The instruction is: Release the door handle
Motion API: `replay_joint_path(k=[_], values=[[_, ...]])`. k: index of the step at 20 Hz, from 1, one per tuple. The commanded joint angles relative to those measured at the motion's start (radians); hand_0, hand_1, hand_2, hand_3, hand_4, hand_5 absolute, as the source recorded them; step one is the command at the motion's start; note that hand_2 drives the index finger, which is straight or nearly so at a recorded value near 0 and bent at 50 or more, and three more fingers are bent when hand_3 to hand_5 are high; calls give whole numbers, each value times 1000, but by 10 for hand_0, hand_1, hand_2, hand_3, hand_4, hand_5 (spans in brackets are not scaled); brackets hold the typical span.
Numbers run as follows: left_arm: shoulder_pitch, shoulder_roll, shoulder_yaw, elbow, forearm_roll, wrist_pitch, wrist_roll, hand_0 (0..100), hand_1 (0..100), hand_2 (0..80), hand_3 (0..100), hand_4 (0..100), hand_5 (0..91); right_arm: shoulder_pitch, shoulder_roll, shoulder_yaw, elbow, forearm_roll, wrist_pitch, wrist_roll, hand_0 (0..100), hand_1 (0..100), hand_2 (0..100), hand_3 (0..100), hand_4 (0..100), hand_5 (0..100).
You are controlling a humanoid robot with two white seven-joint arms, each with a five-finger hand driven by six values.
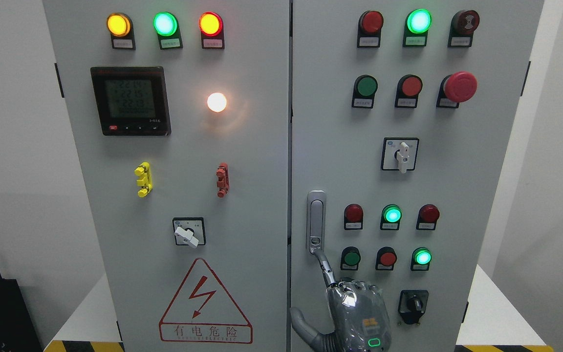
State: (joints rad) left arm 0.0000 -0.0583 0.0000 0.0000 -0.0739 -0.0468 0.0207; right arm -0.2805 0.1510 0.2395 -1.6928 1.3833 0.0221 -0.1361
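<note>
Looking at our right hand (pixel 357 313) first: it comes up from the bottom edge, right of the middle, back of the hand facing us. The index finger (pixel 326 266) is stretched straight up and its tip touches the lower end of the door handle (pixel 316 220). The thumb (pixel 301 320) sticks out to the left, the other fingers are folded in at the knuckles, and nothing is clamped, so we're not gripping the handle at all.

The handle is a slim silver vertical one, sitting flush on the left edge of the right door (pixel 482 195), just beside the seam with the left door (pixel 252 195). Both doors look closed.

Right next to our knuckles there's a green button (pixel 350 257), a red button (pixel 387 258) and a black rotary knob (pixel 413 305). Farther up sits a white selector switch (pixel 400 154). On the left door we've got the lightning warning triangle (pixel 205 303) and a digital meter (pixel 130 100).
</note>
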Motion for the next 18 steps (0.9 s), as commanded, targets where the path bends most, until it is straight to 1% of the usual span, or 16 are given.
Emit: replay_joint_path(k=[1,17,18], values=[[-3,0,2,11,0,-1,-1,120,389,0,0,0,0,-2,1,4,2,0,5,9,232,331,0,994,881,970],[-3,0,2,9,0,-1,-1,120,389,0,0,0,0,-3,1,6,5,2,18,16,234,331,0,1000,888,971],[-3,0,2,9,0,-1,-1,120,389,0,0,0,0,-2,1,6,5,2,19,23,234,331,0,1000,888,971]])
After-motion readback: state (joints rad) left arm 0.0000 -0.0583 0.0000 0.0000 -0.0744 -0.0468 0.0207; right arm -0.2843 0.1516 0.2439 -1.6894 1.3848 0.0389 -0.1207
